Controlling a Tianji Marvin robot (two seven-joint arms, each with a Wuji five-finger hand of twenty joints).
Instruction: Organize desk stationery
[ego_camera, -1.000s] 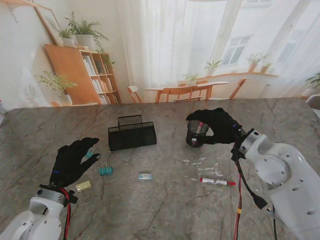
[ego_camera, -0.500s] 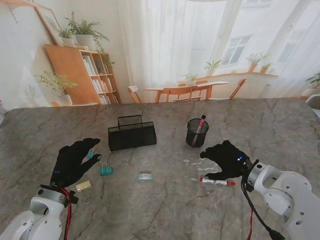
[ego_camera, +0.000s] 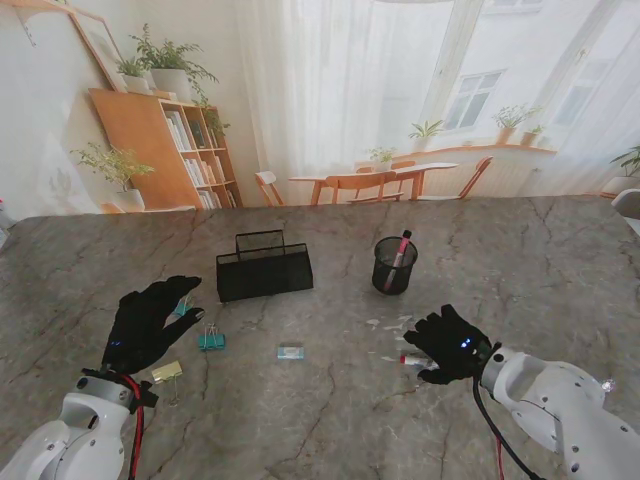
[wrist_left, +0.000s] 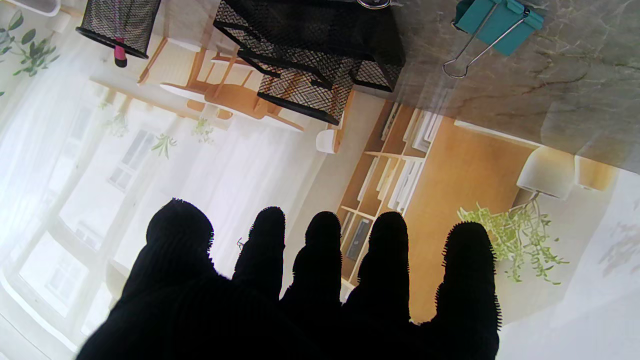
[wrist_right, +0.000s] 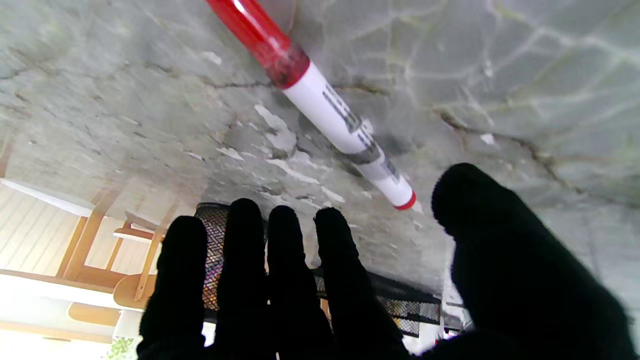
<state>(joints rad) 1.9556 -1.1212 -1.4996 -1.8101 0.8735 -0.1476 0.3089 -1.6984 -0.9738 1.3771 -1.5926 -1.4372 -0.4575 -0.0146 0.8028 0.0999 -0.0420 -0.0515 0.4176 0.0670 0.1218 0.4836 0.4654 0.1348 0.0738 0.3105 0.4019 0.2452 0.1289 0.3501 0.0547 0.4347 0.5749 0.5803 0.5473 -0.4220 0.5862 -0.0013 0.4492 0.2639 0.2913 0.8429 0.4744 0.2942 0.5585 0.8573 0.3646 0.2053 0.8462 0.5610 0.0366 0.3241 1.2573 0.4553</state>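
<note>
A red-and-white marker (ego_camera: 409, 359) (wrist_right: 320, 100) lies on the marble table (ego_camera: 330, 410). My right hand (ego_camera: 450, 345) hovers over it, covering most of it, fingers spread and not closed on it. In the right wrist view the marker's white end lies between the thumb (wrist_right: 500, 235) and the other fingers (wrist_right: 280, 260). The black mesh pen cup (ego_camera: 395, 265) stands farther from me with a pink pen in it. My left hand (ego_camera: 148, 322) (wrist_left: 320, 290) is held open above the table at the left, holding nothing.
A black mesh tray (ego_camera: 264, 266) (wrist_left: 310, 50) stands at the middle. A teal binder clip (ego_camera: 211, 340) (wrist_left: 497, 20) lies by my left fingertips, a yellow clip (ego_camera: 167, 372) near my left wrist, and a small eraser (ego_camera: 291, 352) to their right.
My right hand left the pen cup, where the pink pen now stands, and came back toward me, lowering over the marker. The left hand has not moved.
</note>
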